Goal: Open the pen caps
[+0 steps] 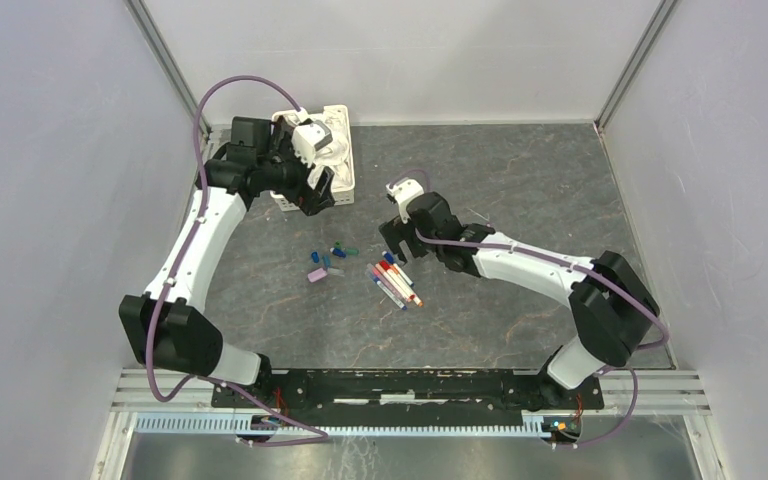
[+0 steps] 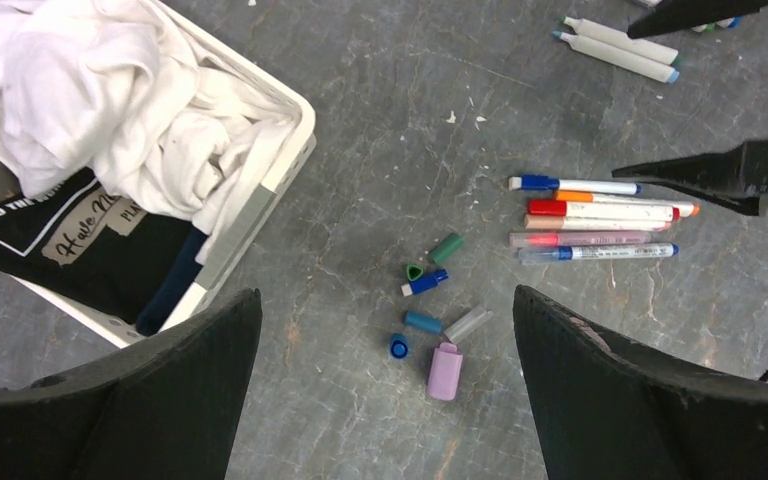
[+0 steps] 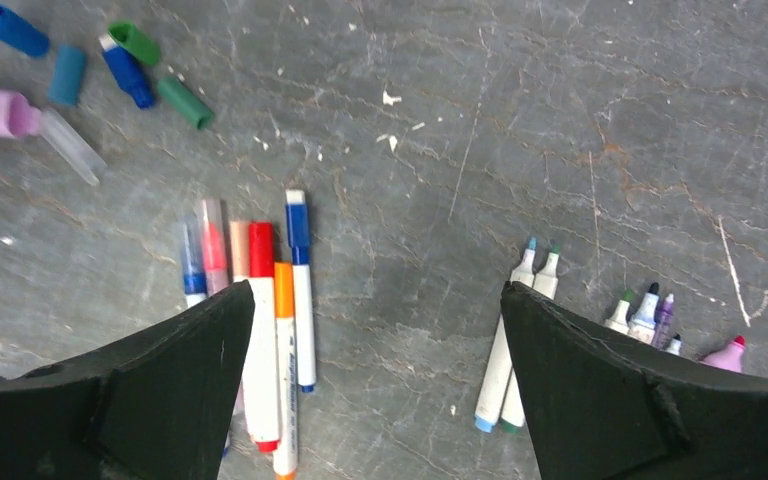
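While the left fingers (image 2: 150,400) hang wide apart and empty beside the basket (image 2: 295,115) with its white cloth (image 2: 110,90), the loose caps (image 2: 430,295) lie in a small cluster on the table (image 2: 380,120) below them. These are blue, green and clear, with one larger pink one. Just right of that cluster, six pens (image 2: 600,215) lie side by side with blue, orange, red and pink ends capped. The right fingers (image 3: 160,390) hover above these pens, also spread wide and holding nothing. Further right, apart from the row, lie bare-tipped pens (image 3: 520,330).
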`<control>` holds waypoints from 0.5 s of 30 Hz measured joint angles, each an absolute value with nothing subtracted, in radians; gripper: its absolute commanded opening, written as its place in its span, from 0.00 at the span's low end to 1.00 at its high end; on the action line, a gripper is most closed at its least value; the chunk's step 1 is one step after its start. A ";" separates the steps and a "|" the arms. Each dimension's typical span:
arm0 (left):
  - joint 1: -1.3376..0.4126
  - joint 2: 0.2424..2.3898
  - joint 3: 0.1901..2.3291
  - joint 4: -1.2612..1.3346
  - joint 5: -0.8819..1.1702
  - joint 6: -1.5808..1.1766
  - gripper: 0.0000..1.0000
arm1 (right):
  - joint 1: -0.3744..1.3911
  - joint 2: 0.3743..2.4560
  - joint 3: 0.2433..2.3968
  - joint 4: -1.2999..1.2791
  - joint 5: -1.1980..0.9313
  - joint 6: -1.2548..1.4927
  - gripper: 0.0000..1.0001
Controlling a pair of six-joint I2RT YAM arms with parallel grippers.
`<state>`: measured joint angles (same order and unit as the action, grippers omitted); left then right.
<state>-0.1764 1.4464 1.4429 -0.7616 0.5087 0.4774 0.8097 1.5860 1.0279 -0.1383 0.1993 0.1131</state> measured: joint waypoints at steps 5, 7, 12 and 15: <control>-0.176 1.444 1.430 -0.777 0.524 0.485 1.00 | 0.753 1.591 1.058 -0.133 0.127 0.181 0.98; -0.176 1.444 1.429 -0.777 0.531 0.489 1.00 | 0.704 1.595 1.058 -0.131 0.063 0.208 0.94; -0.176 1.444 1.429 -0.777 0.540 0.492 1.00 | 0.673 1.607 1.053 -0.143 0.050 0.213 0.68; -0.176 1.444 1.423 -0.777 0.553 0.495 1.00 | 0.741 1.607 1.053 -0.153 0.086 0.191 0.62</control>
